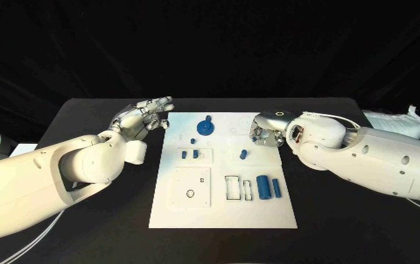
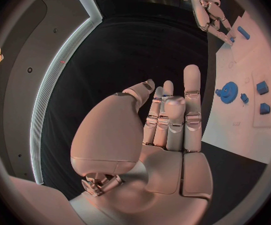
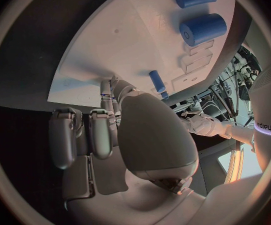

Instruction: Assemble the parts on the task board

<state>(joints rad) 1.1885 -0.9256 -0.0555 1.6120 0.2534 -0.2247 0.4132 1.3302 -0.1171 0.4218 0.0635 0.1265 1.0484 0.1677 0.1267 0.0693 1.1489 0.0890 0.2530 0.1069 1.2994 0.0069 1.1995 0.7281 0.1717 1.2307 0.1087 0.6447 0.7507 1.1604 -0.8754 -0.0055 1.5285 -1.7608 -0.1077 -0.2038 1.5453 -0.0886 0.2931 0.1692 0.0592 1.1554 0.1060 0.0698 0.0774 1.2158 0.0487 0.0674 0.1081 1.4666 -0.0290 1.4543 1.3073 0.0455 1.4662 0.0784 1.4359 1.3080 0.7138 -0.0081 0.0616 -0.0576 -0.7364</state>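
At centre frame the board (image 1: 222, 212) lay on the black table (image 1: 350, 215), carrying a blue gear (image 1: 206, 127) up top and two blue cylinders (image 1: 267, 187) lower right. Left hand (image 1: 144, 116) hovered off the board's upper-left corner, fingers straight and empty. Right hand (image 1: 265, 132) hovered over the upper-right board; its grip was unclear.

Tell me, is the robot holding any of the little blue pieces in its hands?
The left hand holds nothing; its fingers are straight beside the task board. Whether the right hand holds anything cannot be told; its fingers curl down over the board's far edge.
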